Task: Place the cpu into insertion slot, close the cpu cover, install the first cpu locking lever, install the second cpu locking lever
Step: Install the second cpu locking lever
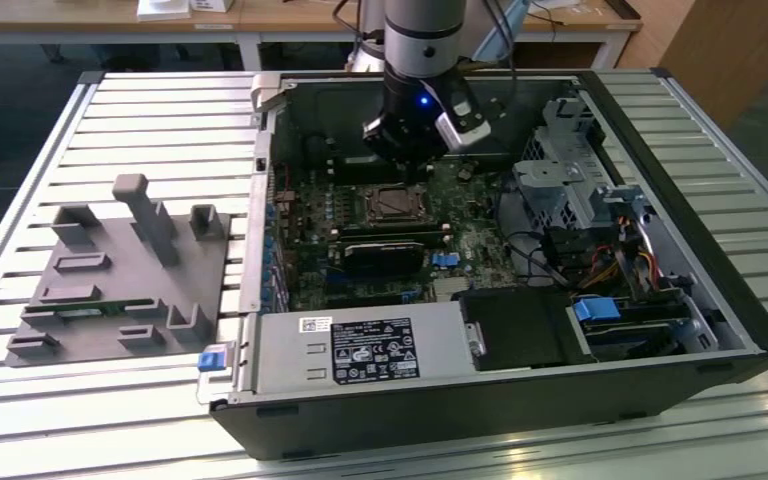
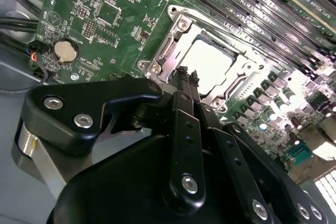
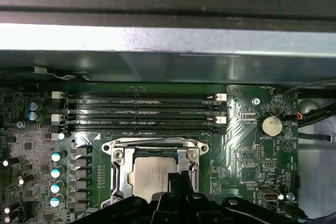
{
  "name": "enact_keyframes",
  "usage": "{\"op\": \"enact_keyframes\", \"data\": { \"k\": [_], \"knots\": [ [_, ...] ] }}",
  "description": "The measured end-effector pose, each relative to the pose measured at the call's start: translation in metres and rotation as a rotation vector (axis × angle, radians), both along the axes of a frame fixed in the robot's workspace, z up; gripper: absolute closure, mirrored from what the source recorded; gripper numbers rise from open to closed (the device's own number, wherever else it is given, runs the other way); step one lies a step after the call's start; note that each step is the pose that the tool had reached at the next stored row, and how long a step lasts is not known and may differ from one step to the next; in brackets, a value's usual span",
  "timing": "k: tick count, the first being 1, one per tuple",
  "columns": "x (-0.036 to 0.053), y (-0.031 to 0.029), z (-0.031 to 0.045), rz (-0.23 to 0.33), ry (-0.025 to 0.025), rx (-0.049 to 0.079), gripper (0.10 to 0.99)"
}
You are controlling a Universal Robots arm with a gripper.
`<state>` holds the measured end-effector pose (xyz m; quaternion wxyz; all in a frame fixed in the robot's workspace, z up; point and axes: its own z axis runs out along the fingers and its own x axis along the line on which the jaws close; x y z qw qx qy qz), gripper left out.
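Note:
Inside the open computer case, the cpu (image 3: 149, 174) (image 2: 210, 64) lies flat in the insertion slot (image 1: 391, 203), its pale metal top showing. The silvery cpu cover (image 3: 118, 161) (image 2: 168, 51) lies down around it as a frame. My gripper (image 2: 188, 74) (image 3: 181, 174) (image 1: 404, 165) hangs just above the socket's edge. Its thin black fingertips are shut together with nothing between them. The gripper body hides the near side of the socket in both wrist views. I cannot tell how the locking levers stand.
Long black memory slots (image 3: 136, 111) run beside the socket, with a coin battery (image 3: 271, 125) (image 2: 66, 50) further off. The case walls, a drive cage (image 1: 571, 180) and the power supply (image 1: 357, 350) ring the board. A grey fixture (image 1: 117, 280) sits at the exterior view's left.

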<state>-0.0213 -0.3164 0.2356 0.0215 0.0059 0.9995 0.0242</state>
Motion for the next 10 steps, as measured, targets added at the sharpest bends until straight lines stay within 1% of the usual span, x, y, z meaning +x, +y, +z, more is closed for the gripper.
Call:
{"op": "enact_keyframes", "data": {
  "k": [3,10],
  "knots": [
    [0.0,-0.0012,0.0007,0.0,0.0,0.0,0.98],
    [0.0,-0.0102,0.0007,0.0,0.0,0.0,0.98]
  ]
}}
